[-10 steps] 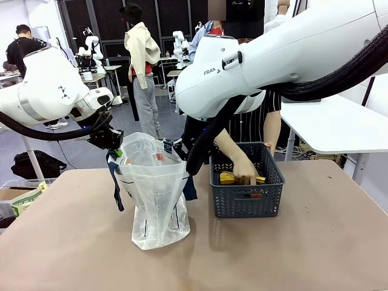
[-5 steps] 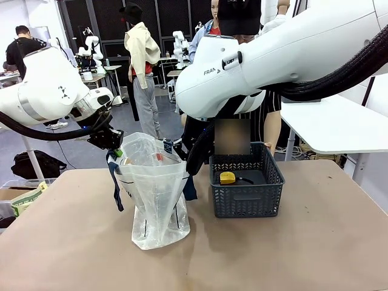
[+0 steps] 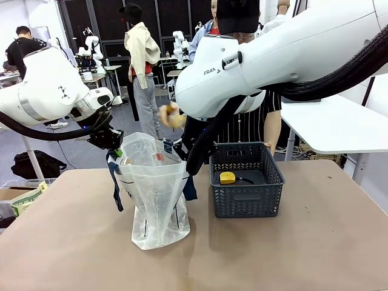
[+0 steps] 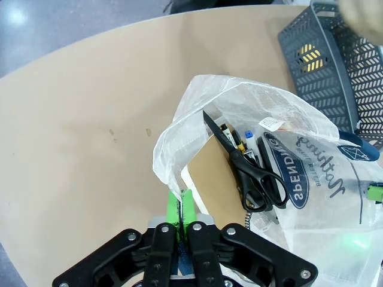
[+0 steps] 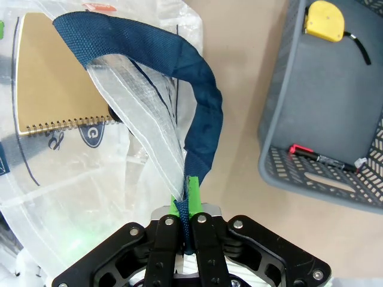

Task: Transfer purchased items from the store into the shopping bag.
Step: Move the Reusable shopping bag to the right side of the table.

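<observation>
My left gripper point(image 4: 180, 206) has its green pads pressed together on the rim of the translucent white plastic bag point(image 4: 299, 179). The pinched fold rises from the fingertips toward 12 o'clock, and the open mouth spreads toward 1 and 2 o'clock. Inside lie black scissors point(image 4: 254, 173) and a brown spiral notebook point(image 4: 212, 179).

My right gripper point(image 5: 188, 200) pinches the navy blue strap handle point(image 5: 197, 101) of the same bag. The strap goes up from the pads and arches over to 10 o'clock. From these fingers the dark grey plastic lattice basket point(image 5: 281, 170) stands at 2 o'clock on the brown table point(image 5: 239, 119). On its floor are a small yellow rounded item point(image 5: 325, 21) and a thin red and black stick point(image 5: 320, 157).

One second ago the person's hand was down in the basket. Now the person's hand point(image 3: 165, 114) is raised above the bag, at about 1 o'clock from its mouth, and grips a yellowish item point(image 3: 176, 119), too blurred to name. The bag, the basket and both my arms have not moved.

In the front view my left arm comes in low from 9 o'clock with the wrist bent down to the bag's rim. My right arm reaches across the middle from 3 o'clock and descends behind the bag.
</observation>
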Motion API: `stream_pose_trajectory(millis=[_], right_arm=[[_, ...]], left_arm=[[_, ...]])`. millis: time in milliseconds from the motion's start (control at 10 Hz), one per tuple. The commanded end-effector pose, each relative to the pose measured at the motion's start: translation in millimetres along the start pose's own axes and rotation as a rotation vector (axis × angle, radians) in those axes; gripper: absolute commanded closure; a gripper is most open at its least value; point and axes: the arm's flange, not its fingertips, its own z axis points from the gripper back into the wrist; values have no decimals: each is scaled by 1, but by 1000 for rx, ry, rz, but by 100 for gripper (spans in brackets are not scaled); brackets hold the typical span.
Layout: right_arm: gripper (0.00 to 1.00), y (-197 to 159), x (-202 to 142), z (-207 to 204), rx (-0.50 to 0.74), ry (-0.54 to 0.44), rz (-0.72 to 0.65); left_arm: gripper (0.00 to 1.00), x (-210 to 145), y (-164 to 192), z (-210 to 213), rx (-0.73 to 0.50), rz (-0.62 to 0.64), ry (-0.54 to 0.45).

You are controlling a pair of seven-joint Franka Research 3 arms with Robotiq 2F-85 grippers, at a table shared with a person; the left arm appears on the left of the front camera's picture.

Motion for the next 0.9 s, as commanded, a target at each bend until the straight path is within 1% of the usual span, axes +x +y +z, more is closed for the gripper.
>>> stream_pose_trajectory(millis=[0, 800], right_arm=[[100, 0, 0, 0, 0, -1, 4], [100, 0, 0, 0, 0, -1, 4]], left_arm=[[100, 0, 1, 0, 1, 1, -1], [100, 0, 1, 0, 1, 1, -1]])
